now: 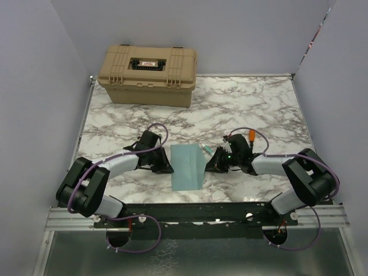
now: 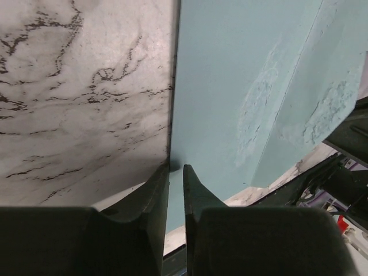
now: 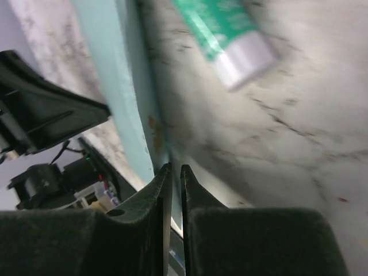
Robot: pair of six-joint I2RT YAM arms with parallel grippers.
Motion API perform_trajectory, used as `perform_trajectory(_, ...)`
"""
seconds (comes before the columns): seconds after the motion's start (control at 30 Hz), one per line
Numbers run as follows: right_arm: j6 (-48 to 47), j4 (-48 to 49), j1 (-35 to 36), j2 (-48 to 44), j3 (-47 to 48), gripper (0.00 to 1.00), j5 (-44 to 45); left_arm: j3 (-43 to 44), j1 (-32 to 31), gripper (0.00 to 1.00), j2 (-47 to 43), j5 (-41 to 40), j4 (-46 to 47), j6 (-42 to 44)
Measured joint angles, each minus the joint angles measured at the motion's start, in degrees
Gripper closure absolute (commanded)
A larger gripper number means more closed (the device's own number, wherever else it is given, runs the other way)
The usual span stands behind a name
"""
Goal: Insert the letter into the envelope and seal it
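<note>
The teal envelope lies flat on the marble table near its front edge, between the two arms. The left gripper is pinched nearly closed on the envelope's left edge, and the right gripper nips its right edge likewise. A green glue stick lies just beyond the right gripper. A tan toolbox stands at the back.

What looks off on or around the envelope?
The teal envelope carries whitish, scuffed-looking blotches beside its diagonal crease, like dried glue or worn paper, and small brown specks on the edge seen from the right wrist. A green tube, probably a glue stick, lies on its side next to it.
</note>
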Motion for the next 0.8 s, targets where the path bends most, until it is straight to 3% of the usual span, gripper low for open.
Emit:
perform_trajectory(0.27,0.4,10.5,0.1,1.5,0.7,0.85,-6.7,0.8,-0.1,0.83,1.0,0.5,-0.1,0.3)
perform_trajectory(0.5,-2.2,8.6,2.2,6.5,6.9,0.84,-6.7,1.0,-0.1,0.84,1.2,0.6,-0.2,0.9)
perform_trajectory(0.8,-6.5,-0.7,6.4,10.3,14.6,0.82,-1.3,1.0,-0.1,0.88,0.9,0.2,-0.5,1.2)
